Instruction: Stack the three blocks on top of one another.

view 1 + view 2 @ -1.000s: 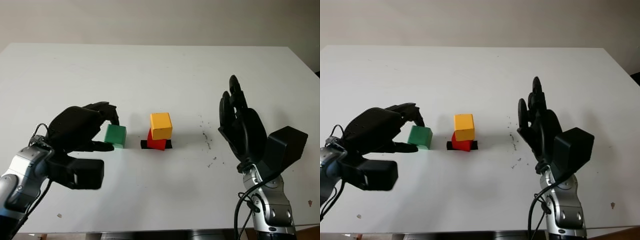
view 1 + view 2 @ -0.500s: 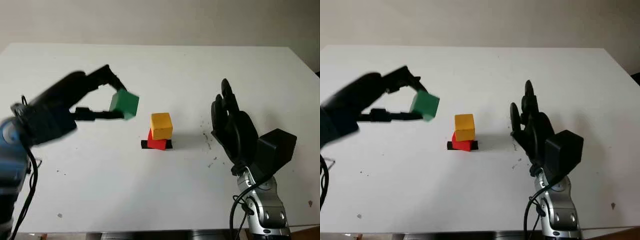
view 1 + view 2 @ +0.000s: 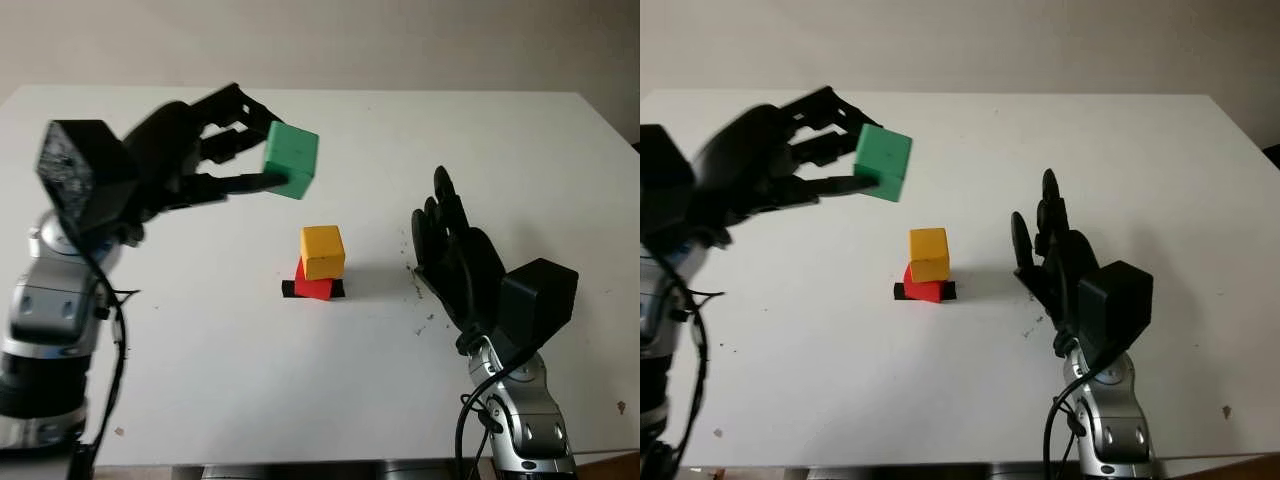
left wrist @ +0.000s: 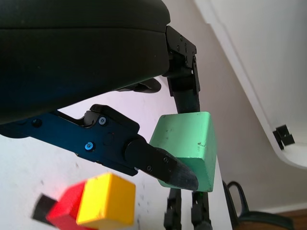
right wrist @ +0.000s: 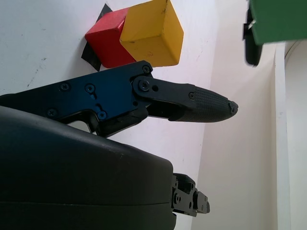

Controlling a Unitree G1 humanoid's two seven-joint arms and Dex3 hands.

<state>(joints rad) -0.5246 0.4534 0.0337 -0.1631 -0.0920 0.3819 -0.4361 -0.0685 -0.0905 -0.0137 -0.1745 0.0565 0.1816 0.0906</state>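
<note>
My left hand (image 3: 250,165) is shut on the green block (image 3: 291,160) and holds it in the air, above and a little left of the stack; the block is also gripped in the left wrist view (image 4: 186,148). The yellow block (image 3: 322,251) sits on the red block (image 3: 314,285), which rests on a small black mark (image 3: 288,289) at the table's middle. My right hand (image 3: 455,255) is open, upright to the right of the stack, a short gap away. The right wrist view shows the yellow block (image 5: 152,34) and red block (image 5: 107,42) beyond a finger.
The white table (image 3: 300,130) stretches wide around the stack. Small dark specks (image 3: 415,280) dot the surface between the stack and my right hand. The table's front edge runs along the bottom of the head views.
My left hand has lifted the green block from the table beside the stack, raising it up and rightward toward the stack. My right hand has drifted slightly left and lower.
</note>
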